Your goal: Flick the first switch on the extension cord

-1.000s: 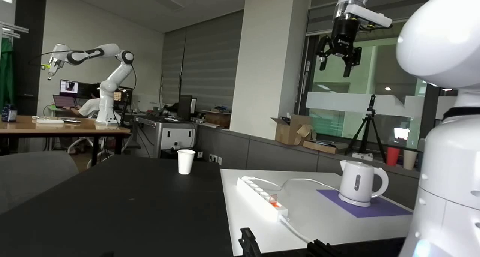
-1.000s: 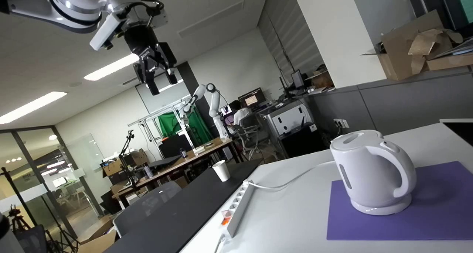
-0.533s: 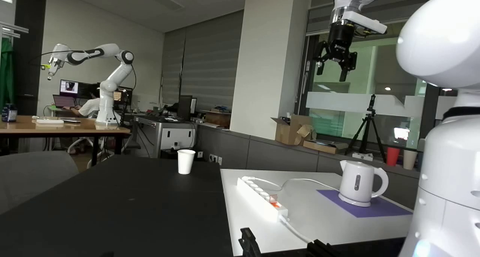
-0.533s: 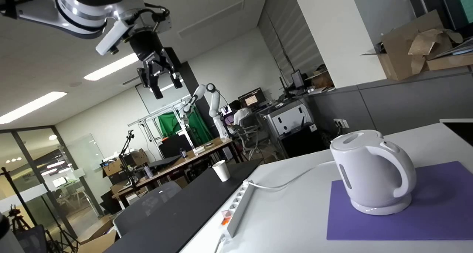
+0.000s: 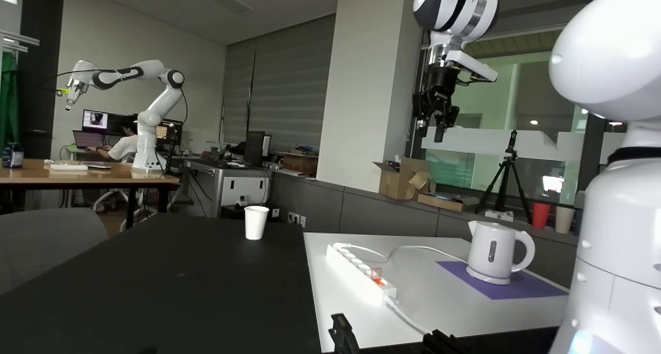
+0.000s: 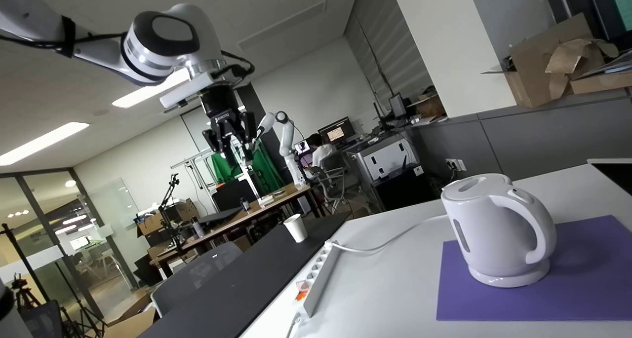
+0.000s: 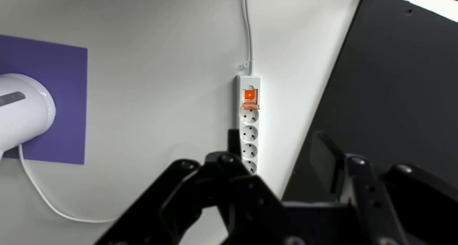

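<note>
A black robot gripper (image 5: 430, 132) is held with its fingers spread apart, high above a white table (image 7: 161, 94).

On that table, near the edge beside a black tabletop (image 5: 155, 292), a white extension cord (image 7: 249, 124) is laid, its orange switch (image 7: 249, 94) exposed next to a raised reddish flap (image 7: 251, 106). Well apart from it, a white kettle (image 6: 496, 234) is set on a purple mat (image 6: 493, 303).

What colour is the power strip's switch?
Orange; the switch shows best in the wrist view.
</note>
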